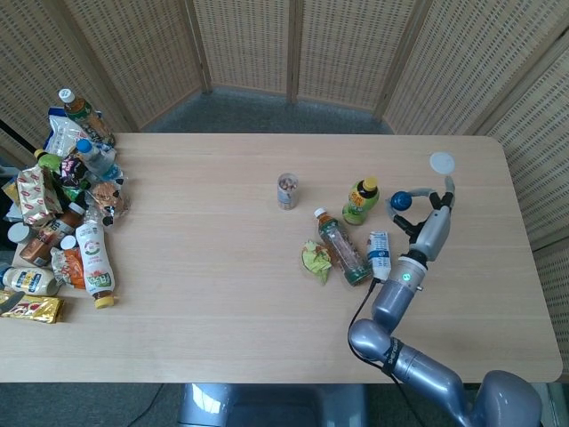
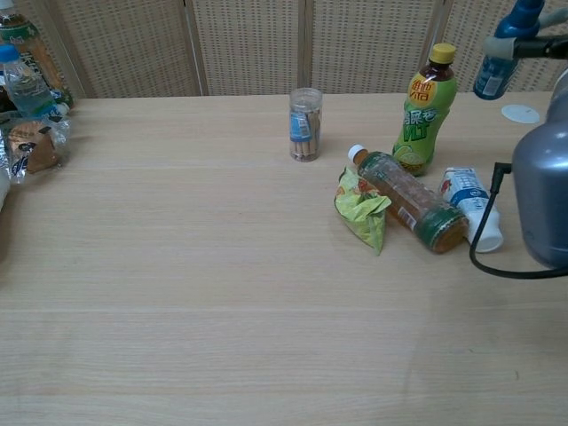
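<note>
My right hand [image 1: 433, 216] is raised above the table's right side and grips a small blue bottle [image 1: 400, 201] by its upper part. In the chest view the blue bottle [image 2: 497, 69] hangs at the top right, with the hand's fingers [image 2: 543, 46] around its neck. Below and left of it stands a green drink bottle with a yellow cap [image 1: 360, 200] [image 2: 424, 111]. A brown tea bottle [image 1: 342, 249] [image 2: 406, 200] lies on its side beside a crumpled green packet [image 1: 314, 260] [image 2: 362, 209]. A small white bottle [image 1: 380, 253] [image 2: 470, 206] lies by my forearm. My left hand is out of sight.
A clear jar [image 1: 287, 191] [image 2: 304, 124] stands mid-table. A white round lid [image 1: 442, 163] [image 2: 519, 114] lies at the far right. A heap of bottles and snack packets [image 1: 67, 205] covers the left end. Wicker screens stand behind the table.
</note>
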